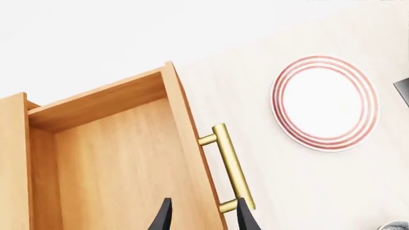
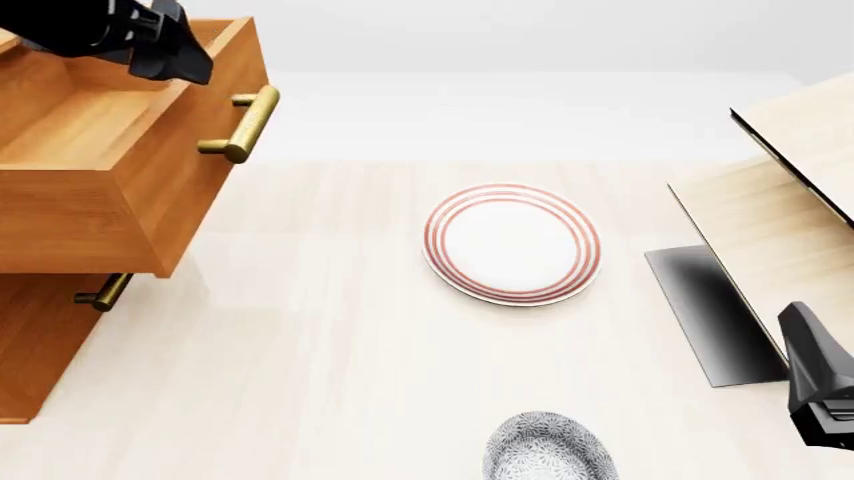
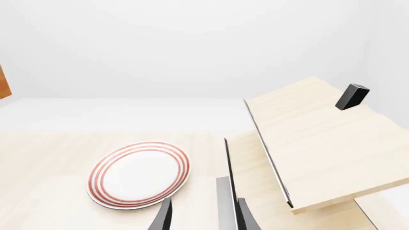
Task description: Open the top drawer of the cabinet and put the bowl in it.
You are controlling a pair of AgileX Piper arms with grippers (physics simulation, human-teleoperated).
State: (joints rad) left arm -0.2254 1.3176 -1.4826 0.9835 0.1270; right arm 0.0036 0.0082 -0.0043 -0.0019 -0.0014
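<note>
The cabinet [image 2: 54, 340] stands at the left of the front view with its top drawer [image 2: 80, 130] pulled out, the brass handle [image 2: 247, 125] facing the table. The drawer's wooden box [image 1: 121, 158] holds nothing. My left gripper [image 2: 171, 55] hovers above the drawer's front wall; in the left wrist view the left gripper [image 1: 204, 218] is open, its fingertips to either side of that wall and gripping nothing. The speckled bowl [image 2: 547, 450] sits at the table's near edge. My right gripper [image 3: 203, 218] is open and holds nothing, low at the right [image 2: 817, 385].
A white plate with red rings [image 2: 511, 243] lies mid-table between cabinet and bowl. A pale wooden structure with a dark panel [image 2: 781, 210] fills the right side, close to the right gripper. A lower drawer handle [image 2: 103, 292] sits below the open drawer.
</note>
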